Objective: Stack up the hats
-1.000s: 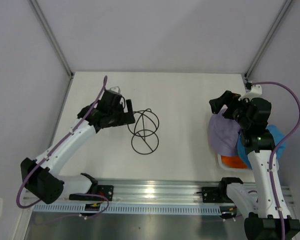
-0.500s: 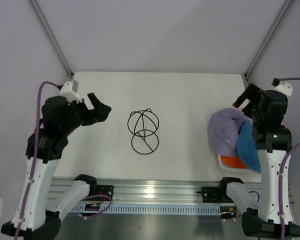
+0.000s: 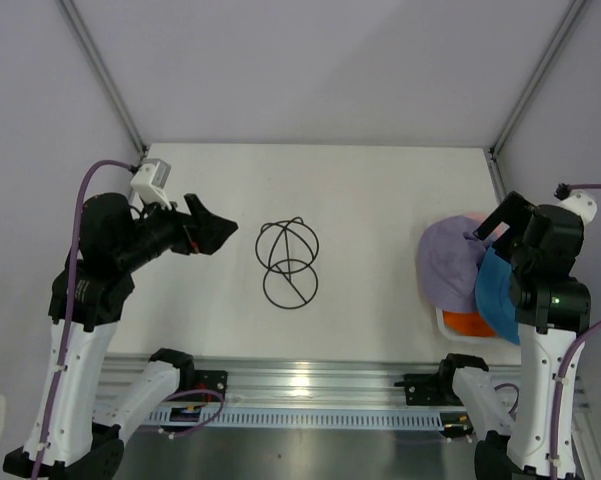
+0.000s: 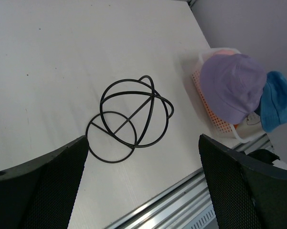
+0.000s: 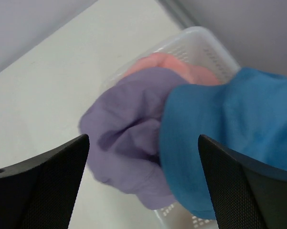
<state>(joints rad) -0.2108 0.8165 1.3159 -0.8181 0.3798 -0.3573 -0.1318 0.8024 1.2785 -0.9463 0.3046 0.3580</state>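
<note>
I read this as a robotics lab test cell: bare white counter (image 3: 380, 190) boxed in by plain pale panels (image 3: 310, 60) on metal struts (image 3: 102, 75), left arm (image 3: 75, 345) and right arm (image 3: 540, 370) bolted to an aluminium rail (image 3: 310, 385) at its near edge.

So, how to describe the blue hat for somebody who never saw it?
Find the white basket on the far right, beside the right arm. In its heap, the blue hat lies nearest that arm, against the lavender hat; nothing else there is blue.
</note>
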